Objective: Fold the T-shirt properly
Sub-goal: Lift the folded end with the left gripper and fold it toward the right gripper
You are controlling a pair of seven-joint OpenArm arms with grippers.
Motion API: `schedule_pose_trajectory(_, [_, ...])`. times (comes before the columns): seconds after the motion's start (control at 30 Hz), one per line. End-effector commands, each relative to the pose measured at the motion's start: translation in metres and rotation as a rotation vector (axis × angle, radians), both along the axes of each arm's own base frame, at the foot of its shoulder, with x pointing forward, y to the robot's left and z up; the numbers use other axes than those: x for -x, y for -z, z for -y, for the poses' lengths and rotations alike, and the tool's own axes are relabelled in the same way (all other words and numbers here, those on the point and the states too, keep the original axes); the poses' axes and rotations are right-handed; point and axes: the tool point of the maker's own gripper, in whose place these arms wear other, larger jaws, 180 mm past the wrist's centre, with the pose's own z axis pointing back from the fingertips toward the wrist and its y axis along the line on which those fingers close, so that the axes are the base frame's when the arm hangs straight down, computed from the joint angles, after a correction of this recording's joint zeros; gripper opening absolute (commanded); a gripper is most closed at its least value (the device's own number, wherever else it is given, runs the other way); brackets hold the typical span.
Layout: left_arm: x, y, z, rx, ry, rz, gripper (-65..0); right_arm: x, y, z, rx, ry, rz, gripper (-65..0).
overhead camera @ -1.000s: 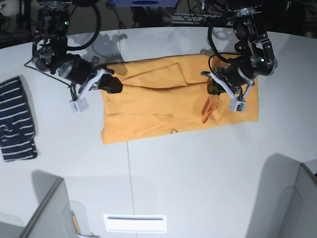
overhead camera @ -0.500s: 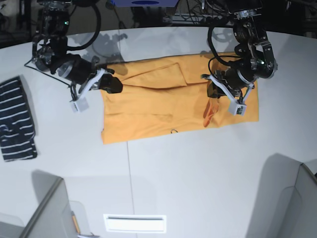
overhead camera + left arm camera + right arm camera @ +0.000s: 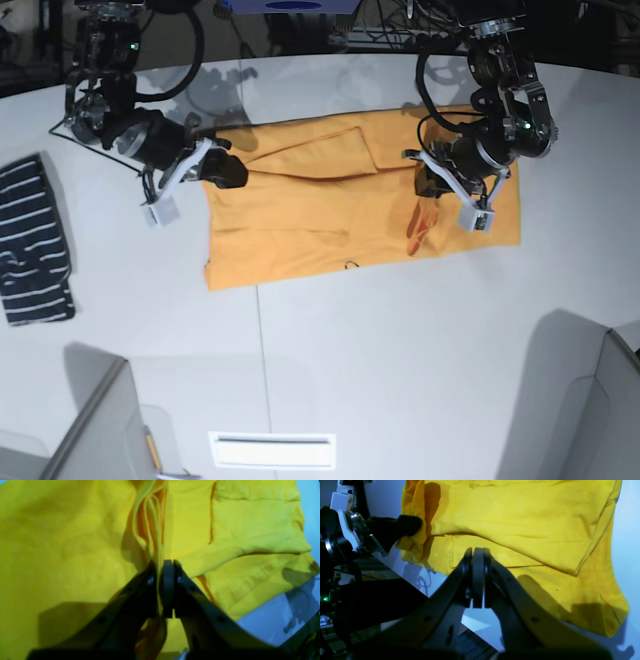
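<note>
Left gripper (image 3: 162, 566) is pinching a raised fold of the shirt (image 3: 330, 205); right gripper (image 3: 228, 170) is sitting closed at its edge. Shirt is lying flat on the table (image 3: 400, 350), long axis side to side.

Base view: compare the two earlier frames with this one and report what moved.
The left gripper, its jaws shut on a pinched fold of the T-shirt, edged slightly toward the shirt's middle and away from the table's near edge, drawing the lifted fold with it. The right gripper stayed at the shirt's opposite edge, jaws shut. The shirt's outline on the table and the striped garment look unchanged.
</note>
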Motion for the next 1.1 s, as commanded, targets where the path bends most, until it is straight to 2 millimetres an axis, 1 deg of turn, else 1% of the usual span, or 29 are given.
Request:
schedule_pose_trajectory(0.0, [-0.007,-0.009,0.003,0.016,-0.003,0.041,-65.0,-0.005,-0.01,-0.001,-0.02,0.001,0.034,-65.0])
schedule_pose_trajectory(0.27, [-0.009,0.006,0.005,0.042,-0.011,-0.003,-65.0,-0.005,-0.01,-0.001,-0.018,-0.001,0.031,-65.0])
schedule_pose_trajectory(1.07, [-0.009,0.007,0.005,0.047,-0.012,-0.005,-65.0,-0.005,-0.01,-0.001,-0.02,0.003,0.036,-65.0])
